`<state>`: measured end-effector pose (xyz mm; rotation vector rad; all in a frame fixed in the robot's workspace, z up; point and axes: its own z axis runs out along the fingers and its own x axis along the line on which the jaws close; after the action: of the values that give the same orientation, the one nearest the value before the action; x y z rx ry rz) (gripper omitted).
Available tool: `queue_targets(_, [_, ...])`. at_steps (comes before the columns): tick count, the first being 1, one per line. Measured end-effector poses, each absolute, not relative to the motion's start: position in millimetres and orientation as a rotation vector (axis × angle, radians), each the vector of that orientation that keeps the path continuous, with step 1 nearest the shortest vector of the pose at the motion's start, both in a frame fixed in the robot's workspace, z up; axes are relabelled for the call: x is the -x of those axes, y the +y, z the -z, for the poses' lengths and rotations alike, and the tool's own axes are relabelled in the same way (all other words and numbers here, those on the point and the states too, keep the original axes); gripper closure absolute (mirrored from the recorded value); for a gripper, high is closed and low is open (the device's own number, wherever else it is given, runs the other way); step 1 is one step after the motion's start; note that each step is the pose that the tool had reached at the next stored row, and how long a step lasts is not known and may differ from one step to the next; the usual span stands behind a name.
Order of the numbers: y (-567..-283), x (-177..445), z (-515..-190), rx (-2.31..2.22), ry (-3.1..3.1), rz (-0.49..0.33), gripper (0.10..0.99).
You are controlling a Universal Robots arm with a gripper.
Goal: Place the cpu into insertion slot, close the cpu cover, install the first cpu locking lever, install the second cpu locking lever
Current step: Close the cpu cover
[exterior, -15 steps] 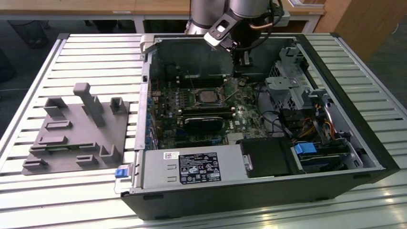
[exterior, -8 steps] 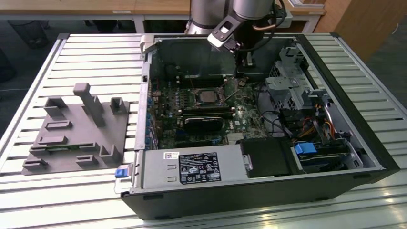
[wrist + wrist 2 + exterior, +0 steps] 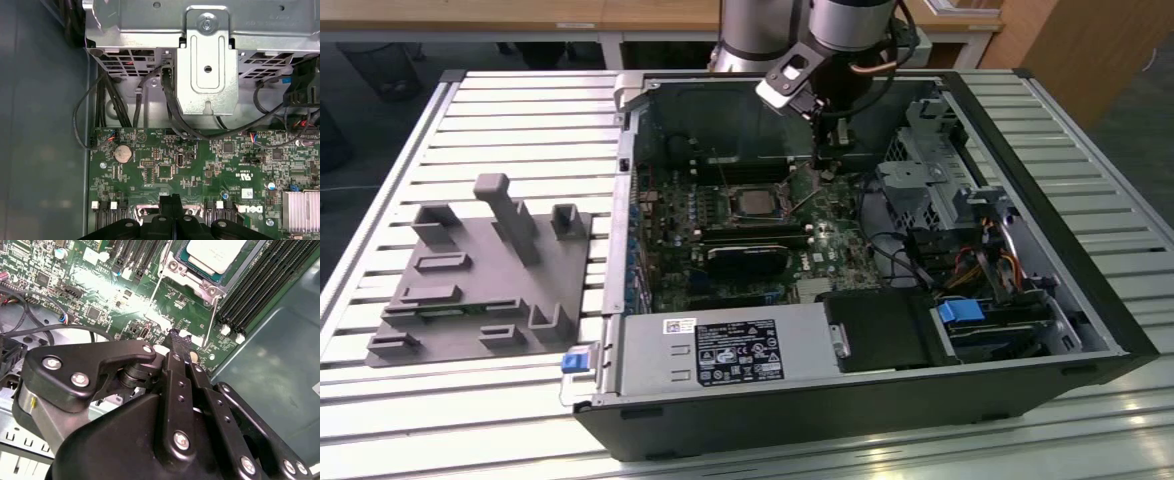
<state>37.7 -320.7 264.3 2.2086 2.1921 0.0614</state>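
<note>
Silver-grey and square, the cpu [image 3: 215, 252] sits in the insertion slot [image 3: 174, 266] on the green motherboard [image 3: 200, 160] of an open computer case [image 3: 854, 410]. The gripper [image 3: 180, 337] hangs just beside the slot, its fingers [image 3: 172, 375] pressed together on nothing. It is near two thin wire locking levers [image 3: 214, 315] that run out from the slot's corners toward it. The chip looks light, stiff and fragile, and is probably best taken by opposite edges of its metal top. The levers look springy and slippery, and are likeliest to hold at their free ends, on the gripper's side of the slot.
</note>
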Motion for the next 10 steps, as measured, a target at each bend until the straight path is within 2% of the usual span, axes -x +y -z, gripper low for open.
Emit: queue_targets(10, [-316.1,-41.7,-262.5,-2.209,2.192,-0.061,0.980])
